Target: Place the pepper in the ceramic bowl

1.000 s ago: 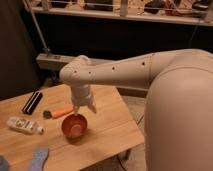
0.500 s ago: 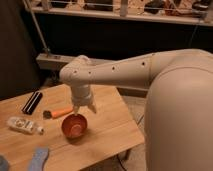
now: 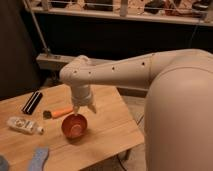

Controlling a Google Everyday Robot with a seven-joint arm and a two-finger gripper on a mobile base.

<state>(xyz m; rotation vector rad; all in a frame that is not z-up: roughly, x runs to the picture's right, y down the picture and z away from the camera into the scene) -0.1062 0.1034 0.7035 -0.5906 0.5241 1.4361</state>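
The pepper (image 3: 61,112) is a small, slim orange vegetable, tapered like a carrot, with a dark stem tip at its left end. It lies flat on the wooden surface (image 3: 111,126), pointing left to right, its right end close to the upper left rim of the ceramic bowl (image 3: 74,127). Whether it touches that rim cannot be told. The bowl is small, round and glossy, copper-orange in tone, and it stands upright near the middle of the surface with nothing inside it. The gripper (image 3: 84,108) hangs from the pale arm well above the bowl, pointing down. Its jaws stand wide apart and have hold of nothing. There is one pepper and one bowl. Also on the surface are one white bottle (image 3: 22,125) lying on its side to the left of the bowl, one black oblong object (image 3: 33,101) further back, and one blue flat object (image 3: 38,159) at the near edge.
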